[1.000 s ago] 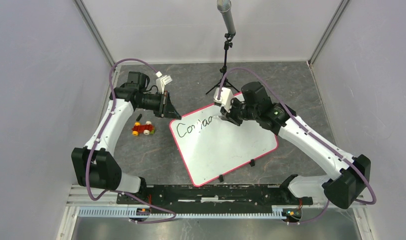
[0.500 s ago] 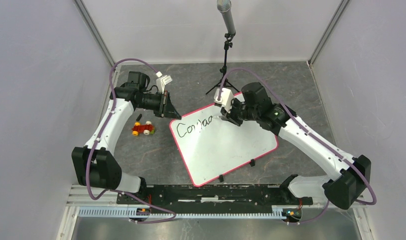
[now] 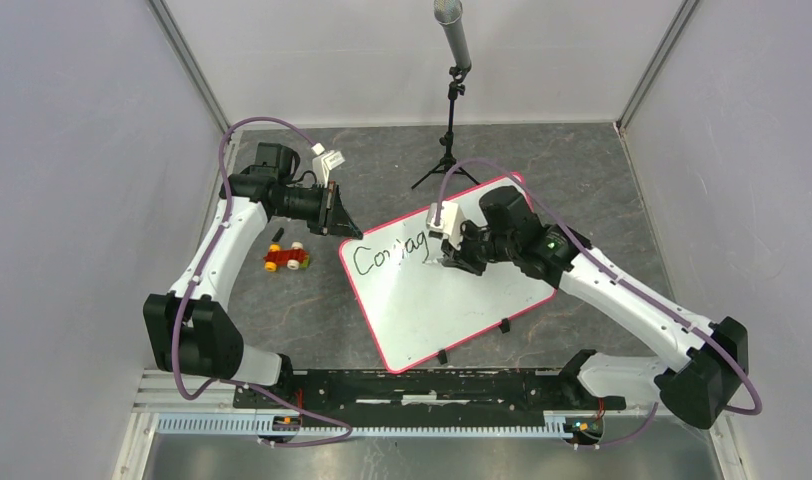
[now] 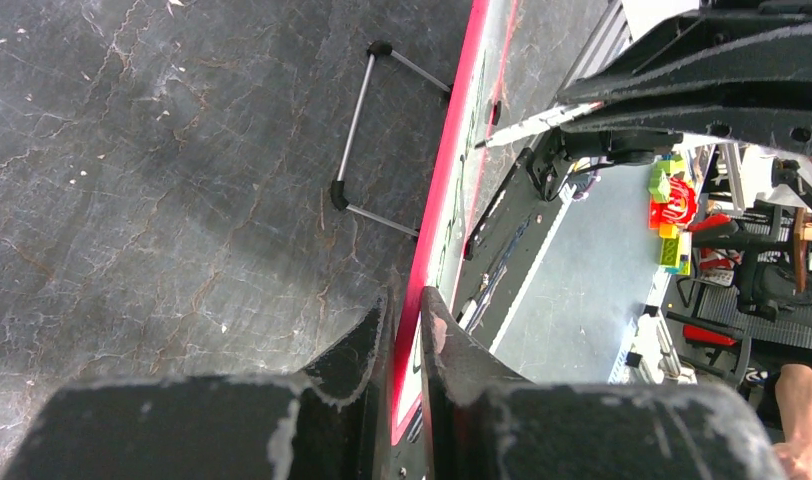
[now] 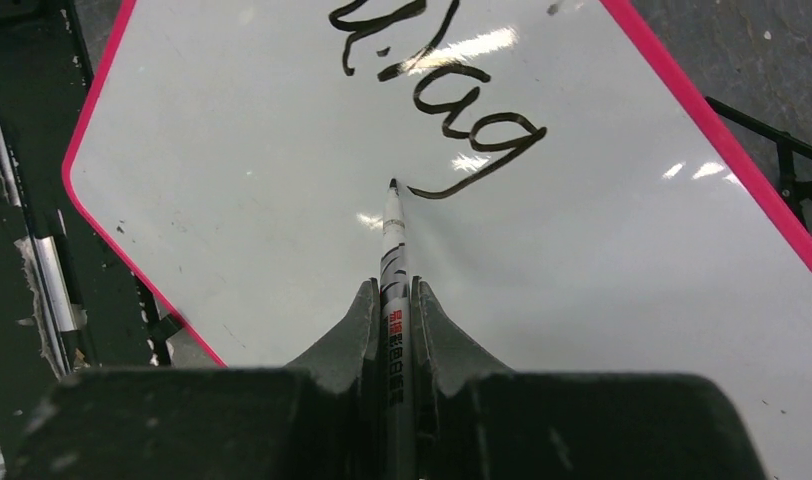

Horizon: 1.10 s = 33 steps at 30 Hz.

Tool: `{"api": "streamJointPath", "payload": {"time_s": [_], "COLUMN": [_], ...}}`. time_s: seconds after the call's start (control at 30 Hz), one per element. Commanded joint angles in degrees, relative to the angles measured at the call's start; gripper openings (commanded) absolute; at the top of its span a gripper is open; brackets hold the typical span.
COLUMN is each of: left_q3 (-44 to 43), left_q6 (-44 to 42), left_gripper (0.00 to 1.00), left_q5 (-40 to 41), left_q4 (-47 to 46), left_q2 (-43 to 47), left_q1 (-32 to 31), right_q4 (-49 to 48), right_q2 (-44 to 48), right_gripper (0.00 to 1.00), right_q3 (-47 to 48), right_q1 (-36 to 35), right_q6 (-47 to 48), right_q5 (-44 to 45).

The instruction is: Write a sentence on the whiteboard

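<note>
Right fingers [image 5: 354, 322] around marker [image 5: 394, 262], tip on whiteboard [image 5: 232, 150]; left fingers [image 4: 450, 345] astride rim [image 4: 440, 195].

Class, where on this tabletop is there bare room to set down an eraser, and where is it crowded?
Bare table lies far-right, between the whiteboard and the right wall, and between the toy car and the front rail. Crowded: the board's left corner, where the left gripper clamps its rim, and around the microphone stand.

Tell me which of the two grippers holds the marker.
The right gripper: it is shut on the marker. The left gripper pinches the whiteboard by its pink rim.
</note>
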<state>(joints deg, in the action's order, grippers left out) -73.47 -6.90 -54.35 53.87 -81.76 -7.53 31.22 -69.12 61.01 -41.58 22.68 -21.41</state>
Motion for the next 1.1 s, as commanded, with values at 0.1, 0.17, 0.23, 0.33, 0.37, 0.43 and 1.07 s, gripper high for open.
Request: {"api": "streamJointPath", "payload": {"time_s": [0.1, 0.17, 0.23, 0.33, 0.37, 0.43, 1.07], "left_q3": [-0.9, -0.8, -0.7, -0.8, -0.8, -0.9, -0.8], "left_q6": [-1.8, -1.9, -1.8, -1.8, -1.8, -1.7, -1.8], "left_gripper": [0.02, 0.02, 0.02, 0.02, 0.02, 0.02, 0.02], "left_q5": [0.2, 0.3, 0.3, 0.2, 0.2, 0.2, 0.4], "left_q4": [-0.1, 0.0, -0.1, -0.1, -0.1, -0.1, -0.1], "left_q2": [0.0, 0.2, 0.3, 0.4, 0.4, 0.4, 0.3], "left_q1": [-1.3, -1.4, -1.3, -1.3, -1.3, -1.3, -1.4], "right_q4": [-1.3, -1.0, -0.9, -0.9, -0.7, -0.4, -0.8], "right_q2": [-2.7, -2.8, -2.1, -0.7, -0.4, -0.1, -2.6], "right_gripper": [0.00, 0.00, 0.00, 0.00, 0.00, 0.00, 0.00], "right_q3": [4.6, 6.3, 6.8, 7.0, 7.1, 6.9, 6.3], "right_q1": [-2.8, -2.6, -2.2, -0.1, 0.7, 2.5, 5.0], "right_q6": [-1.8, -1.7, -1.8, -2.2, -2.0, -1.5, 0.5], "right_q5": [-0.2, 0.0, -0.2, -0.8, -0.8, -0.5, -0.8]}}
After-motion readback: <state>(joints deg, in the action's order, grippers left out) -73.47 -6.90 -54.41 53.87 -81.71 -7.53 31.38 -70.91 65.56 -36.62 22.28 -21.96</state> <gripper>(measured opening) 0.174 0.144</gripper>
